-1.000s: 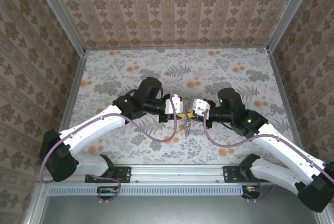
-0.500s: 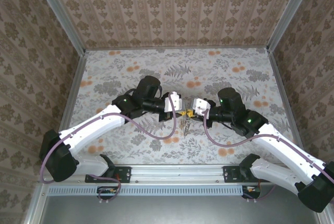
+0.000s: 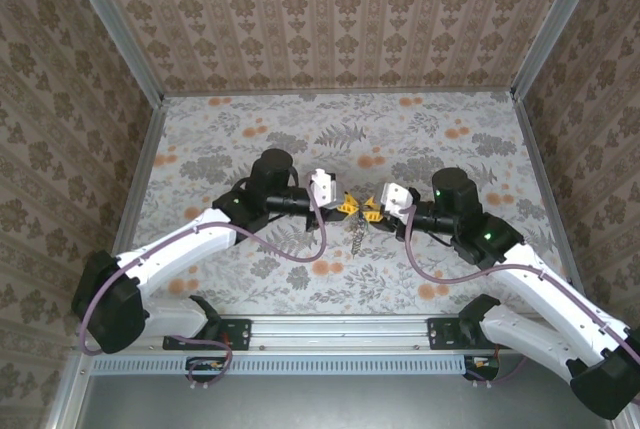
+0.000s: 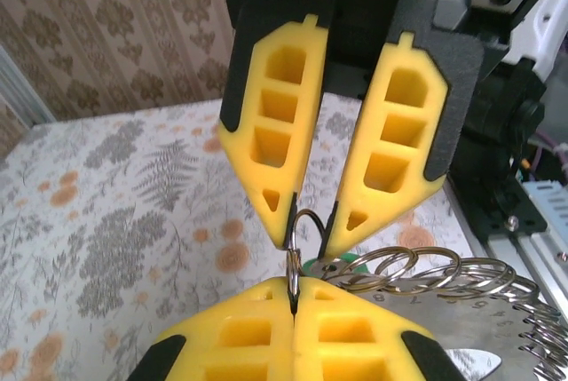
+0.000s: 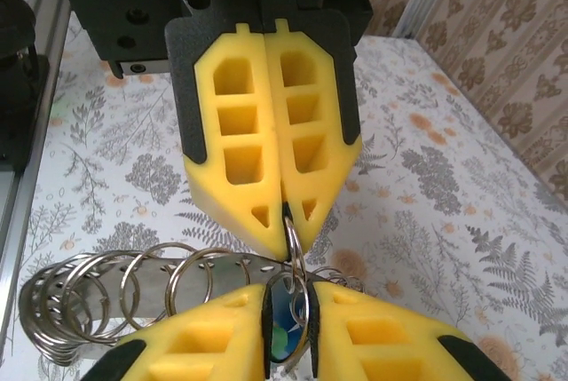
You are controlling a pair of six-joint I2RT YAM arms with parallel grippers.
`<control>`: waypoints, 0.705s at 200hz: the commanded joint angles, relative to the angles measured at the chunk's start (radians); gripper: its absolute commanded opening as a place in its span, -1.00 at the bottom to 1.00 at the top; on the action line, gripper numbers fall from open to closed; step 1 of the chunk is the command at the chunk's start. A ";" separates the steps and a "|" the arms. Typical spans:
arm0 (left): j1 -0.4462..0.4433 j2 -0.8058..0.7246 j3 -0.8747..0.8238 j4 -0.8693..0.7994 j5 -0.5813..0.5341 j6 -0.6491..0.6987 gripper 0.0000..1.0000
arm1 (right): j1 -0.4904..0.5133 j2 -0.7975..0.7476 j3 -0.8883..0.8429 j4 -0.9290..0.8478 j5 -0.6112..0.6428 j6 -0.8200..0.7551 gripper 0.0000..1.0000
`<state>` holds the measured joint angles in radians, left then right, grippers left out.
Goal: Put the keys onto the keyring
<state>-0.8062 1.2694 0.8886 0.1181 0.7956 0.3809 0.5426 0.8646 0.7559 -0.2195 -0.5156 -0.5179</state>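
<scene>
Between the facing grippers hangs the keyring (image 3: 357, 237): the left gripper (image 4: 293, 297) clamps its small end loop, while the right gripper (image 5: 286, 294) has its fingers slightly apart around that loop and a blue-green key (image 5: 286, 335).

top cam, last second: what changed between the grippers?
Both arms drew back outward, so the left gripper and right gripper now sit a little further apart. The left is shut on the ring. The right's jaws have parted slightly, with the ring between its tips. Unchanged: the ring bunch hangs between them over the table.
</scene>
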 commanded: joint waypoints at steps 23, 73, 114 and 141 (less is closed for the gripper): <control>0.003 -0.015 -0.037 0.229 0.084 -0.079 -1.00 | -0.033 -0.012 -0.010 0.011 -0.080 0.028 -0.68; -0.002 -0.004 -0.042 0.261 0.102 -0.082 -1.00 | -0.043 0.021 0.008 0.000 -0.127 0.033 -0.97; 0.000 -0.010 -0.053 0.283 0.098 -0.074 -1.00 | -0.058 0.037 0.015 -0.024 -0.121 0.032 -0.90; 0.008 -0.012 -0.054 0.275 0.096 -0.072 -1.00 | -0.070 0.044 0.014 -0.047 -0.112 0.024 -0.85</control>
<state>-0.7979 1.2705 0.8265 0.2928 0.8375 0.3286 0.4847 0.8959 0.7628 -0.2150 -0.6296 -0.4908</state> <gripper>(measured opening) 0.045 0.067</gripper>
